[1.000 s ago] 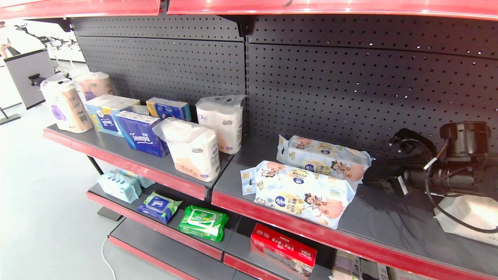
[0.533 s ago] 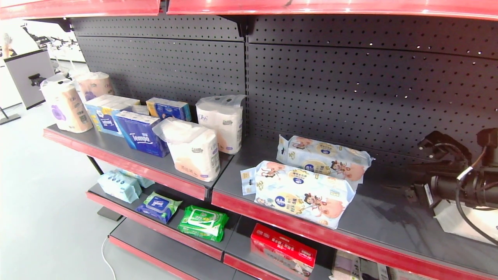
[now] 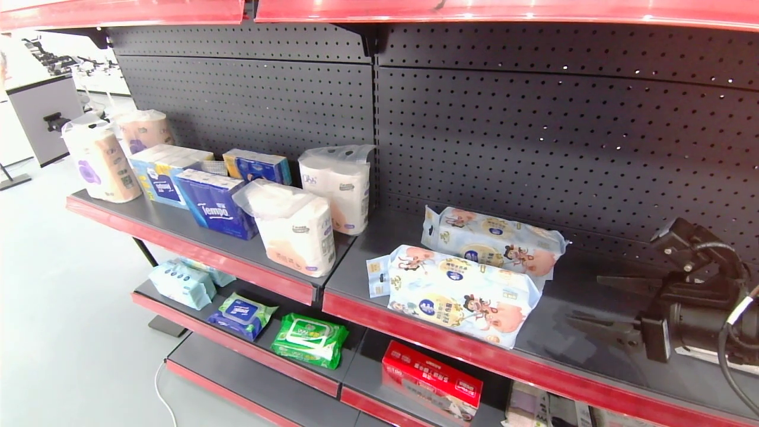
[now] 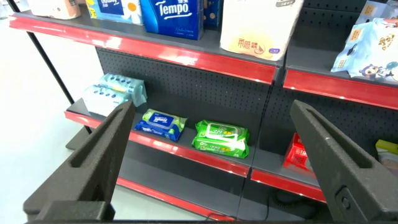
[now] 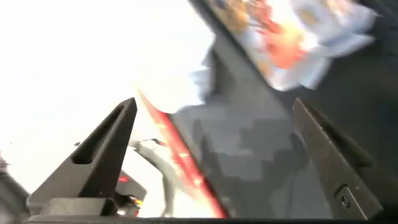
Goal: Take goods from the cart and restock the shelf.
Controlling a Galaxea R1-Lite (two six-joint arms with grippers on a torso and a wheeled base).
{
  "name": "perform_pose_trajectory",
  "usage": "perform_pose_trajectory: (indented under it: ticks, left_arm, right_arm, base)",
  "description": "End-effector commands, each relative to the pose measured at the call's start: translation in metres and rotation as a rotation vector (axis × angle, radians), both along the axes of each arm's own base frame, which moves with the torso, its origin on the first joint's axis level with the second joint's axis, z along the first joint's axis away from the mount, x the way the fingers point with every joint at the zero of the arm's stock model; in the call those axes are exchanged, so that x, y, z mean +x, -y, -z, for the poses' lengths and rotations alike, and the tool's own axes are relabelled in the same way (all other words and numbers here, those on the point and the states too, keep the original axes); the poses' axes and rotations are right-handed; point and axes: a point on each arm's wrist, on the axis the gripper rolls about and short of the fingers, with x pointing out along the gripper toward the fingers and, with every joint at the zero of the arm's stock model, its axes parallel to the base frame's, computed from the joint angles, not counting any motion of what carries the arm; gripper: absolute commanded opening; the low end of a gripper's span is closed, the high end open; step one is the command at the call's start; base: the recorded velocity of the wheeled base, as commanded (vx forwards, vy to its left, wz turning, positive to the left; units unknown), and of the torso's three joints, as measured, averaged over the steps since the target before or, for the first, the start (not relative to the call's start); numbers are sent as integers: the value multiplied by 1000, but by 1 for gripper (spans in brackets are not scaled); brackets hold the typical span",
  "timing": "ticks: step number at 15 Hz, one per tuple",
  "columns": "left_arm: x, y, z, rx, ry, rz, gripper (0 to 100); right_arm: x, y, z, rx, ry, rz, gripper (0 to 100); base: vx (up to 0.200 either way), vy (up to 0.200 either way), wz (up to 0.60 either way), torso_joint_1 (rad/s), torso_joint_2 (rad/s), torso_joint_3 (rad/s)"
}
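My right gripper [image 3: 600, 305] hovers open and empty just above the middle shelf [image 3: 569, 338], at its right end. To its left lie two cartoon-printed tissue packs [image 3: 462, 293], one behind the other [image 3: 495, 240]. A sliver of a white pack [image 3: 705, 353] shows under the right arm. In the right wrist view the right gripper [image 5: 214, 102] points along the shelf top [image 5: 249, 155] toward a printed pack [image 5: 298, 37]. My left gripper [image 4: 211, 109] is open and empty, held low in front of the lower shelves.
Toilet-roll packs [image 3: 296, 228] and blue tissue boxes [image 3: 216, 201] fill the middle shelf's left half. Wet-wipe packs [image 3: 308, 339], [image 4: 221, 137] and a red box [image 3: 431, 379] lie on the lower shelf. Bare shelf lies between the printed packs and the right gripper.
The right arm has drawn back to the right and risen slightly over the shelf. The white pack beneath it is now almost hidden. Nothing else on the shelf moved.
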Motion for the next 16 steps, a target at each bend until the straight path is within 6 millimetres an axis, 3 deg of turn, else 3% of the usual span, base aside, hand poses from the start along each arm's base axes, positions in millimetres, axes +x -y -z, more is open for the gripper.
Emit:
perform_pose_trajectory:
  ticks: [1, 6, 11, 16]
  left_arm:
    - [0, 0, 0, 0, -1, 0, 100]
    - [0, 0, 0, 0, -1, 0, 100]
    - [0, 0, 0, 0, -1, 0, 100]
    - [0, 0, 0, 0, -1, 0, 100]
  right_arm:
    - [-11, -14, 1, 18, -7, -67, 100]
    - [11, -27, 21, 6, -104, -111, 100]
    - [41, -40, 21, -7, -77, -155, 100]
    - [48, -48, 31, -28, -71, -194, 100]
  base:
    - [0, 0, 0, 0, 0, 0]
    - [0, 0, 0, 0, 0, 0]
    - [0, 0, 0, 0, 0, 0]
    - [0, 0, 0, 0, 0, 0]
